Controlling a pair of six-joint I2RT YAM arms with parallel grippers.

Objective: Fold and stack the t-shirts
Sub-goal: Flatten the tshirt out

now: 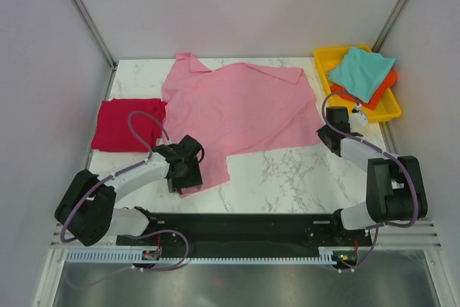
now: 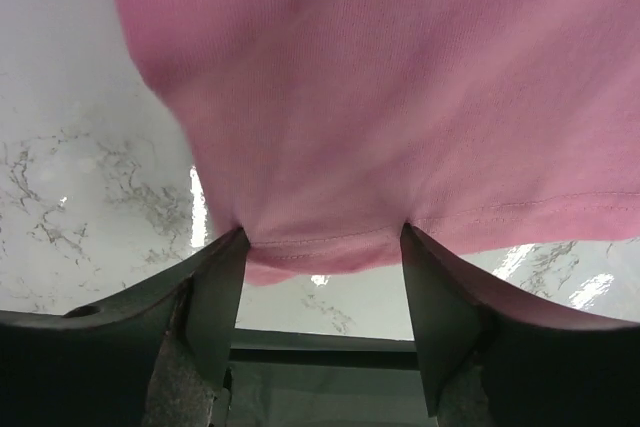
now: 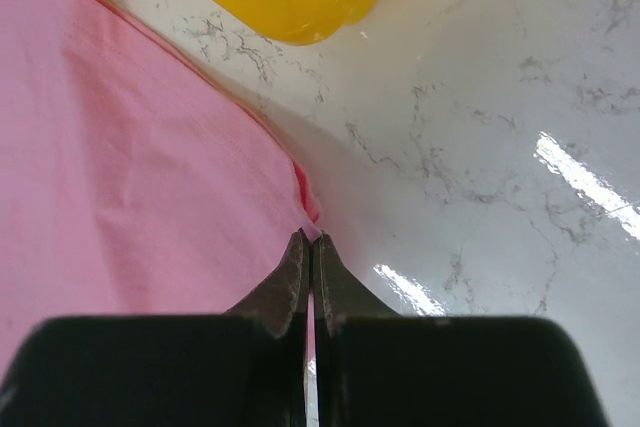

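Pink t-shirt (image 1: 241,109) lies spread out in the middle of the table (image 1: 287,170), w/ a few wrinkles. One sleeve sticks up at the top left. Red t-shirt (image 1: 128,124) sits folded at the left, right next to it. Teal t-shirt (image 1: 361,70) lies on the orange t-shirt (image 1: 386,84) in the yellow tray (image 1: 388,111), top right.

Left gripper (image 1: 185,174) is down at the pink shirt's bottom left corner, arm reaching in from the lower left. Its jaws stand wide apart w/ the shirt's hem between the fingers (image 2: 215,282). Right gripper (image 3: 308,239) is at the shirt's right edge, near the tray. Its jaws are pinched tight on a bit of pink cloth.
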